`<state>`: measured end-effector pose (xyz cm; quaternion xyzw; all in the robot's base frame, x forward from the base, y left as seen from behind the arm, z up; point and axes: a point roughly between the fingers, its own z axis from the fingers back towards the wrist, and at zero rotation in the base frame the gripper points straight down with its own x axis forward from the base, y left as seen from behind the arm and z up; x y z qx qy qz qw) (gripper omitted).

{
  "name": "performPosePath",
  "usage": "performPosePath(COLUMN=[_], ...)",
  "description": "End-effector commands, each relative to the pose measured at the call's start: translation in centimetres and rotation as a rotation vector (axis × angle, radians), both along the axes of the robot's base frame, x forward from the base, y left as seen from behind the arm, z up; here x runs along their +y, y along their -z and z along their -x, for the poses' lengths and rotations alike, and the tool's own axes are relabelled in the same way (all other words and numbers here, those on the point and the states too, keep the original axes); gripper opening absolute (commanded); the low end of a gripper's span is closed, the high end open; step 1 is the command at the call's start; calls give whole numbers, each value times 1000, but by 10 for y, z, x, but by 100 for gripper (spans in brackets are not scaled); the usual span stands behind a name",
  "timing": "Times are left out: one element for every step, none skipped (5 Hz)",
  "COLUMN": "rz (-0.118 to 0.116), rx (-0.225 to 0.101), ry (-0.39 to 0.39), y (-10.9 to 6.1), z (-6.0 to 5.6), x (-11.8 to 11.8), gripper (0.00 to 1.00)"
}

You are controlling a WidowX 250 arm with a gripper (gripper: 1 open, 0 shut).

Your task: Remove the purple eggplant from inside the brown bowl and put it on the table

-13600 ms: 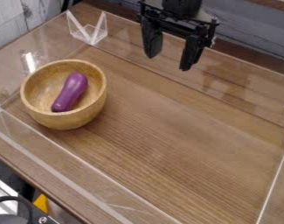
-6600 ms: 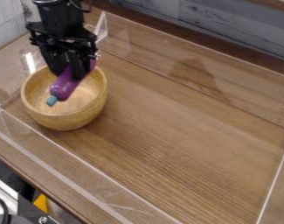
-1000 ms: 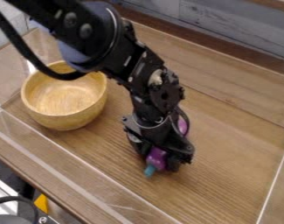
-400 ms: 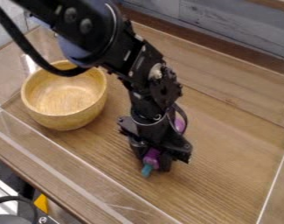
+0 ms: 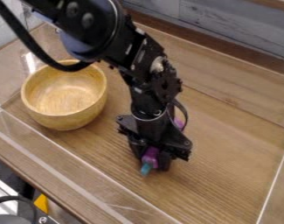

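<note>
The purple eggplant [image 5: 148, 159] lies low on the table [image 5: 232, 131], right of the brown bowl [image 5: 65, 94], with its teal tip pointing toward the front edge. My gripper [image 5: 155, 155] points straight down over it, black fingers on either side of the purple body. How tightly the fingers press on it does not show. The arm hides most of the eggplant. The bowl stands at the left with nothing in it.
Low clear acrylic walls [image 5: 109, 197] run along the table's front and left edges, and one stands at the back left [image 5: 27, 61]. Bare wood extends to the right of the gripper.
The hand has stayed in place over the eggplant. The fingers look no closer around it, and the teal tip has shifted slightly left.
</note>
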<state>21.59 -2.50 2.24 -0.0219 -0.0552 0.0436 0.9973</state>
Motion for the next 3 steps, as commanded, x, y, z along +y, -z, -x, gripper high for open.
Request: performPosePath(rz=[10,14,18], rx=[-37,-38,-38], ry=[-22,-31,-44], y=[-9,-8,-10], z=[-13,-17,-19], x=[1,1,3], gripper=[0,100,0])
